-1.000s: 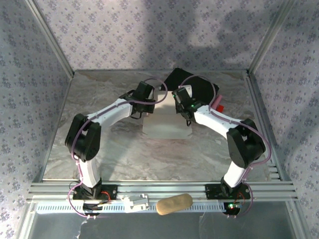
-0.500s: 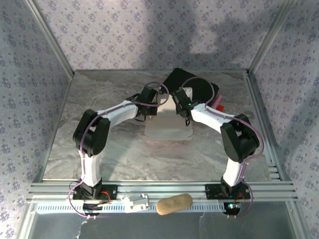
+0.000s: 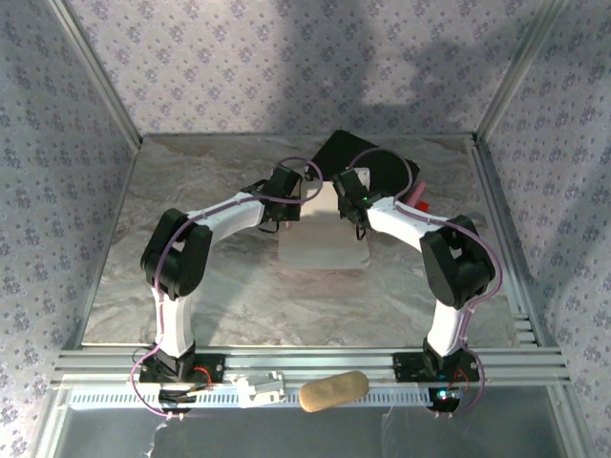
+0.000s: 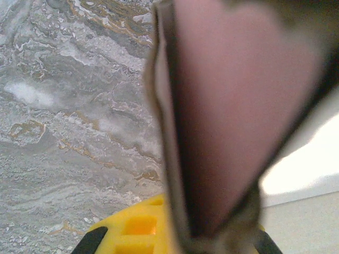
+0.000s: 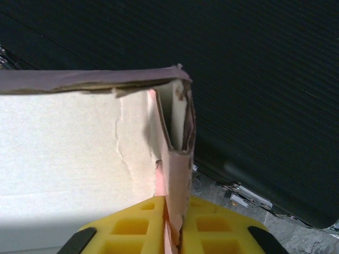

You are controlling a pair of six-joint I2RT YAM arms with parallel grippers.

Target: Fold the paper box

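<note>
Sitting mid-way across the table (image 3: 191,286), the box (image 3: 323,246) lies just before a black case (image 3: 382,170). Left gripper (image 3: 298,194) pinches its left wall; right gripper (image 3: 346,196) pinches its right wall.

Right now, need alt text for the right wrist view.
Yellow pads of the right tool pinch an upright wall of the pale pink paper box just below its frayed, folded corner. Behind the box sits a black ribbed case with a metal latch, on a marbled table.
</note>
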